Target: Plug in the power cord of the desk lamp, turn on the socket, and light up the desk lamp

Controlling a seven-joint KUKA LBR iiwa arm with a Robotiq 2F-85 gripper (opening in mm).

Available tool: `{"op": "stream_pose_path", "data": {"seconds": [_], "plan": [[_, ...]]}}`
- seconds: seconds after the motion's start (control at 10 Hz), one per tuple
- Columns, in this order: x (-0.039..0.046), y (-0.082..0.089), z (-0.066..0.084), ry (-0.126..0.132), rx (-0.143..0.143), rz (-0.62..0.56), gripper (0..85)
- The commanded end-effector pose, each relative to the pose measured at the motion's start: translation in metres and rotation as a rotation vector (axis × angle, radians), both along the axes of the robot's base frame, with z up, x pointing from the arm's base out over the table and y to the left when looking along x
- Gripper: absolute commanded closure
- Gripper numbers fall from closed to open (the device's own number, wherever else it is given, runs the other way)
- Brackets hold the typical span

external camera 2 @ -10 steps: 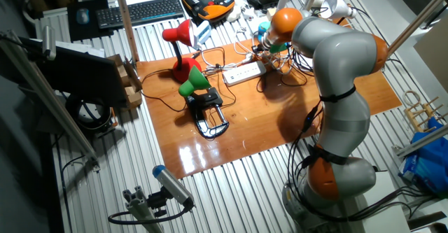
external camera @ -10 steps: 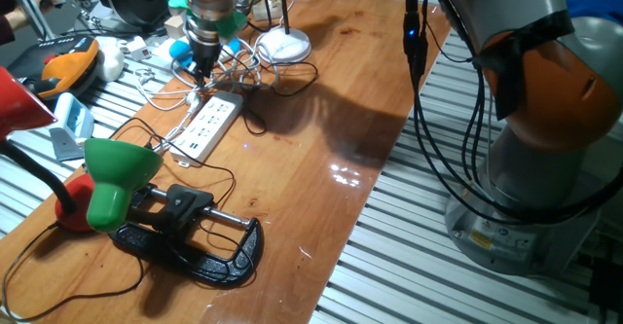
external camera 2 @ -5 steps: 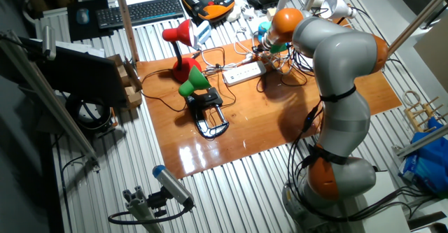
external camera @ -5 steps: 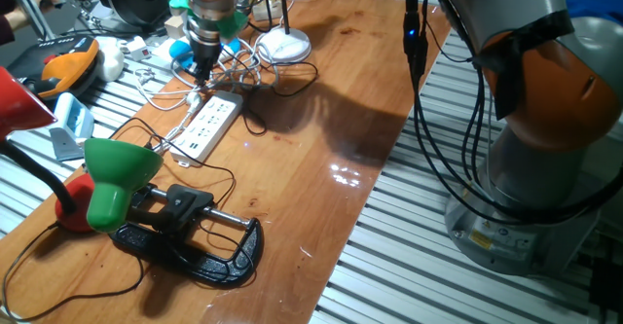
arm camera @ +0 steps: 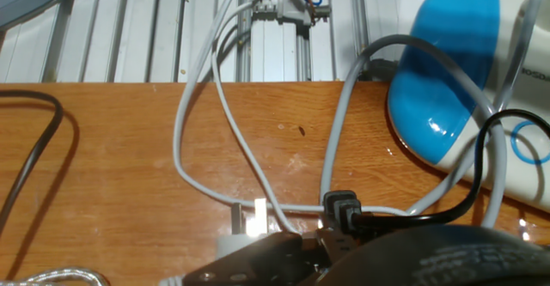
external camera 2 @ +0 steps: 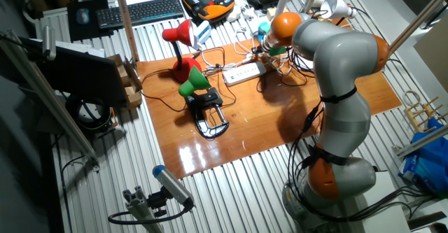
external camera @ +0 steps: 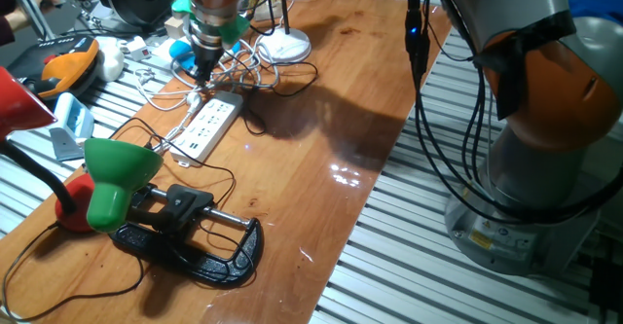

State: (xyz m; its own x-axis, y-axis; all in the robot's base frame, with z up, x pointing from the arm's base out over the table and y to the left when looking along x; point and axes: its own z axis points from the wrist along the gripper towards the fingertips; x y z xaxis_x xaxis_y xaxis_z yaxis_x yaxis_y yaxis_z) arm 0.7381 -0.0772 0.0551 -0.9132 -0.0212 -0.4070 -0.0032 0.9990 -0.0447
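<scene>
Hanging over tangled cables, the pincer (external camera: 201, 68) sits just beyond the socket (external camera: 206, 125); its closure is unclear.

Table (external camera: 321, 100) glossy orange-brown wood. Socket (external camera: 206, 126) white; lamp base (external camera: 284, 44) white. Cord (arm camera: 447, 202) black among pale grey cables (arm camera: 206, 114). Clamp lamp (external camera: 117, 173) green-shaded, black clamp. At nine o'clock, red shade (external camera: 18, 95). Arm (external camera 2: 336, 65) grey with orange joints.
</scene>
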Motion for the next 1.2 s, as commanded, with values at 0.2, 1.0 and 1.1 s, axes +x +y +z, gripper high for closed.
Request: {"op": "stream_pose_path", "data": {"seconds": [0.2,1.0,1.1], "plan": [[0.0001,0.000,0.004,-0.022,-0.001,-0.010,85.0],[-0.0022,-0.003,0.044,0.013,-0.027,-0.012,85.0],[-0.0045,-0.002,0.052,0.031,-0.027,-0.007,85.0]]}}
